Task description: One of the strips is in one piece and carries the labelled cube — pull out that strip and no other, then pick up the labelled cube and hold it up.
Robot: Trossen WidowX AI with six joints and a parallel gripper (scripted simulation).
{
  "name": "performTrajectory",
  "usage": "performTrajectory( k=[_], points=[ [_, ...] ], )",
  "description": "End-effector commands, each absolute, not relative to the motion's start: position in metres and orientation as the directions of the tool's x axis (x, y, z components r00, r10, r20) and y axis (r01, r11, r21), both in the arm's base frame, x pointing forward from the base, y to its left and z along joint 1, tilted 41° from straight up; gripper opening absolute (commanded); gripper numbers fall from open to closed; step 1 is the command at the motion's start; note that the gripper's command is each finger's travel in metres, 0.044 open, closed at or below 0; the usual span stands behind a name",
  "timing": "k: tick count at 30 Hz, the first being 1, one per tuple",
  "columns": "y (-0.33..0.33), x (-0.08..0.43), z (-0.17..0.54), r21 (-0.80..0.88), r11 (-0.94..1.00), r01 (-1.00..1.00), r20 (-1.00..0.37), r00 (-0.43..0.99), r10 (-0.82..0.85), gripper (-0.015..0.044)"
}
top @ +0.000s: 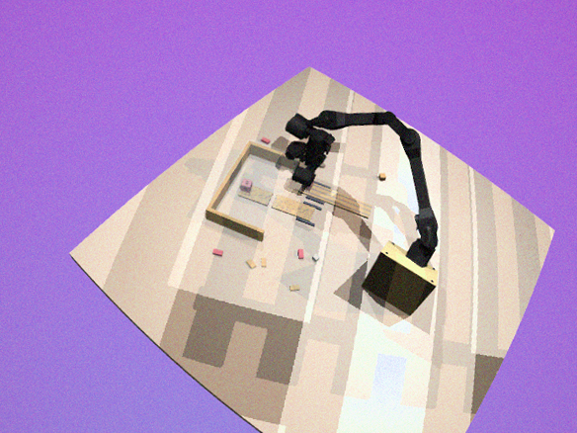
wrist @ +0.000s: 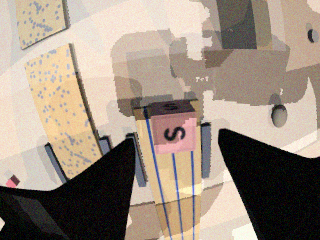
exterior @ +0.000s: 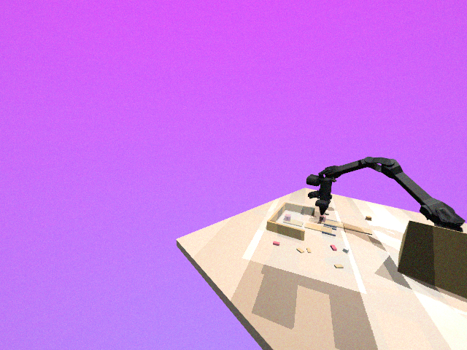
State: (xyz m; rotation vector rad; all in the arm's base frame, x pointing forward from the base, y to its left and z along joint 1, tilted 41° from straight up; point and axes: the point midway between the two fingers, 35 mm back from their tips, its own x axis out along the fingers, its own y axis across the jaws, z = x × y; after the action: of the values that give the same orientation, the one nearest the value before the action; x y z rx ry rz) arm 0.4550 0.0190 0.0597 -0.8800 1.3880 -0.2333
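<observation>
A pink cube marked S (wrist: 181,142) sits on the far end of the strip with blue lines (wrist: 182,215) (top: 354,205) (exterior: 358,228), which looks unbroken. My gripper (wrist: 176,140) is partly open, with one fingertip on each side of the cube in the wrist view and nothing gripped. In the top and exterior views it is low over that end and hides much of the cube. A speckled strip is in two separate pieces, a near piece (wrist: 57,95) (top: 285,204) and a far piece (wrist: 42,22) (top: 256,196). Another pink cube (top: 246,184) (exterior: 287,217) stands on the far piece.
Dark guide bars (wrist: 206,150) (top: 305,221) flank the strips. A wooden wall (top: 234,224) (exterior: 284,230) surrounds the far piece on three sides. Small red blocks (top: 218,252) (exterior: 276,243), tan pieces and a grey block (top: 315,258) lie nearby; an orange block (top: 382,177) lies beyond the lined strip.
</observation>
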Motion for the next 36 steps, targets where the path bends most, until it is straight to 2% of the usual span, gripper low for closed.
performTrajectory(
  k=[1, 27, 31, 36],
  points=[
    [0.011, 0.455, 0.051, -0.658, 0.668, -0.348, -0.749, 0.208, -0.629, 0.0250],
    [-0.007, 0.460, 0.031, -0.659, 0.667, -0.348, -0.747, 0.208, -0.631, 0.0250],
    [-0.006, 0.461, 0.032, -0.658, 0.670, -0.343, -0.749, 0.212, -0.628, 0.0145],
    [-0.006, 0.461, 0.032, -0.658, 0.670, -0.343, -0.749, 0.212, -0.628, 0.0112]
  ],
)
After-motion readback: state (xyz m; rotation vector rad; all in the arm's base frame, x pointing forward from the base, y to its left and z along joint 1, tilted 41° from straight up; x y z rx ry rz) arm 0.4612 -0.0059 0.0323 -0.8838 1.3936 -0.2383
